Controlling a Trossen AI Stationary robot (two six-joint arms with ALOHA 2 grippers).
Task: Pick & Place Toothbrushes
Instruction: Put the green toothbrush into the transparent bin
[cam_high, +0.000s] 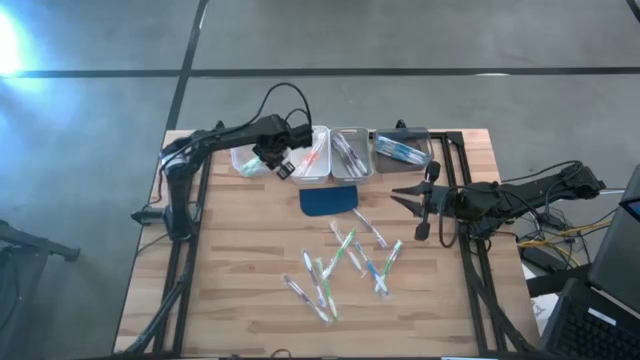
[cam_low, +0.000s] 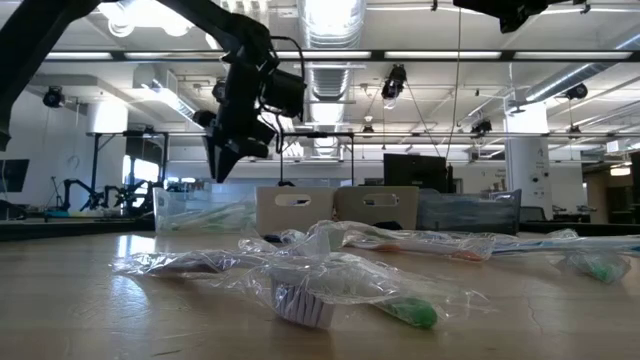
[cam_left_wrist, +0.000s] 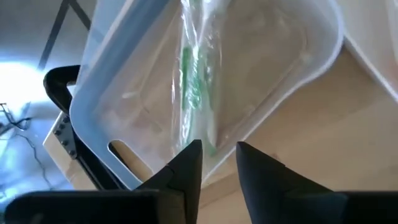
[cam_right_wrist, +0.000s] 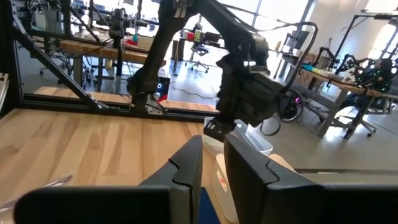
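Left pincer (cam_high: 283, 168) hovering over the row of bins at the counter's (cam_high: 240, 290) far edge, just above the leftmost clear plastic bin (cam_high: 250, 160), fingers pointing down. In the left wrist view, fingertips (cam_left_wrist: 189, 155) a narrow gap apart and nothing between them; a green-handled toothbrush in clear wrap (cam_left_wrist: 194, 87) lying inside that bin directly beyond the tips, long axis roughly in line with the pincer's reach, apparently dropped off already. Right pincer (cam_high: 425, 212) parked past the blue rounded rectangular pad (cam_high: 329, 199) on the right-arm side, near the counter's right rail, jaws nearly together, empty. Loose pile of clear-wrapped toothbrushes with green and blue accents (cam_high: 345, 265) spread on the near side of the blue pad, towards the counter's front edge; long axes mostly diagonal, fanned, some crossing each other. Key relation: pile sits well apart from the left pincer, across the blue pad from it; right pincer nearer, with the right-hand end of the pile (cam_high: 392, 255) just in front of it. Judgement: next pick suits the right arm, wrist turned so fingers close across a diagonal handle, not along it. Other bins beside the pad already holding wrapped brushes, red-accented (cam_high: 312, 157) and blue-accented (cam_high: 402, 150).
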